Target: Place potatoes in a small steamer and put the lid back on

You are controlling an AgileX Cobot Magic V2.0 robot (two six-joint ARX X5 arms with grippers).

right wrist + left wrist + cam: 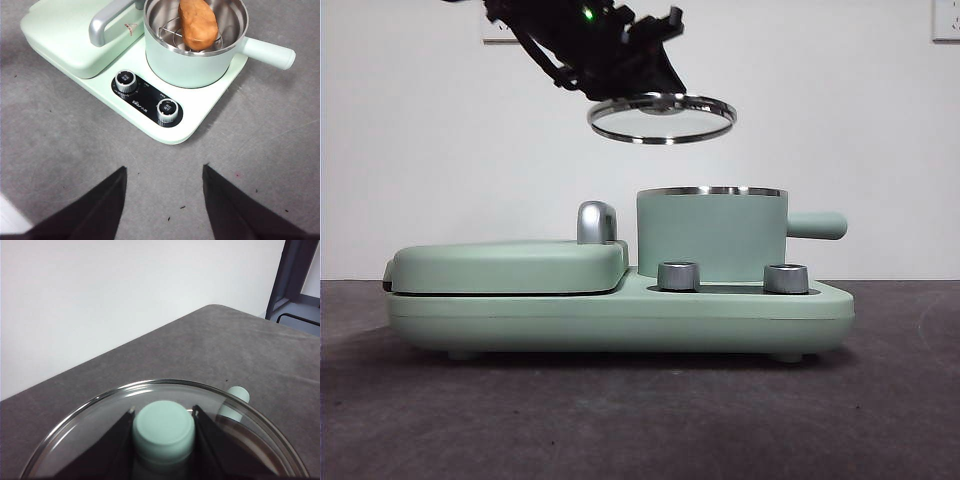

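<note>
Currently the table (640, 420) carries a green cooker base (620, 315) with a closed grill plate (505, 265) on one side and the small steamer (712, 235) on the other. Seen from the right wrist, the potato (198, 22) already lies on the rack inside the steamer, so only the covering step appears outstanding. The lid (662, 118) hangs in the air above the steamer, slightly off toward the grill side and tilted, held by the left gripper (163, 427), whose jaws pinch the lid's knob (163, 427). The right gripper (165, 205) waits with jaws half open and empty, back from the two dials (168, 110). Nothing stands between lid and steamer rim; the grill handle (596, 222) sits just beside the pot.
</note>
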